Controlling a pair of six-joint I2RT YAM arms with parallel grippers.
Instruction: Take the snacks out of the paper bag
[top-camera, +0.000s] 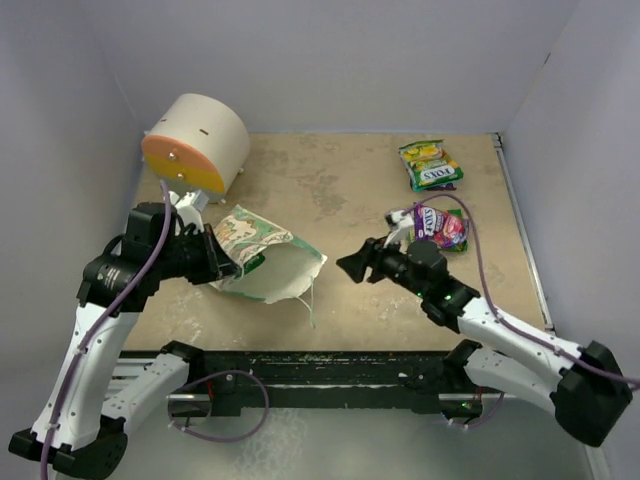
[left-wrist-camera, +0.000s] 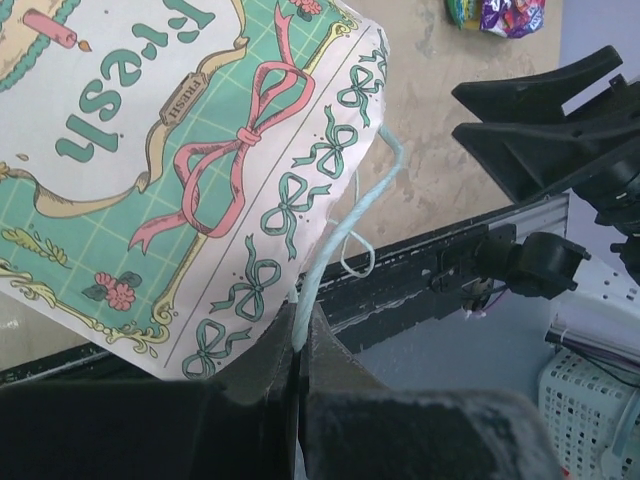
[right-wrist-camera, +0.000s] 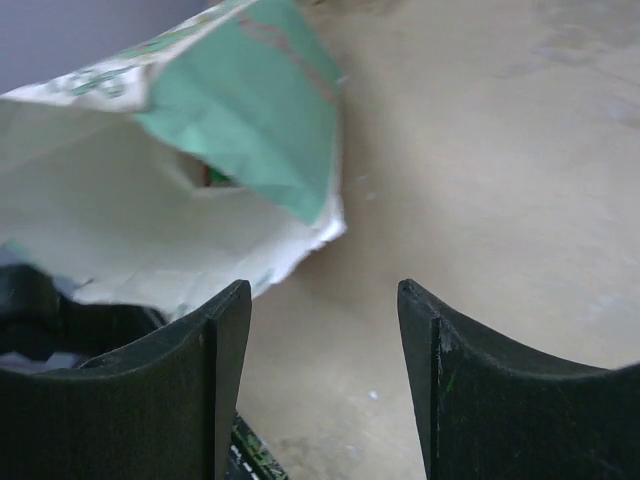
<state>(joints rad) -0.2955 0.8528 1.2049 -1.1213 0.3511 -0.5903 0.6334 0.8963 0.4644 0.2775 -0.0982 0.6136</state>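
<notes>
From above, the paper bag (top-camera: 268, 262) lies on its side on the table (top-camera: 340, 195), mouth turned toward the right arm. The left gripper (top-camera: 228, 262) is clamped on its string handle, and the right gripper (top-camera: 352, 267) hangs just beside the mouth, apart from it. This view shows the snacks already out, well to the right: a green-yellow FOX'S packet (top-camera: 430, 165) near the far edge and a purple packet (top-camera: 441, 227) closer in, beside the right arm. The cream cylinder (top-camera: 197, 142) sits in the far left corner. The left wrist camera adds the grip itself: the jaws are pressed together on the bag's pale string handle (left-wrist-camera: 345, 235), which runs down between them, with the printed front panel filling the frame above. The right wrist camera also looks into the bag, showing a pale interior and a green inner fold; its contents cannot be made out. Its own fingers (right-wrist-camera: 215, 380) stand wide apart over bare table, holding nothing.
</notes>
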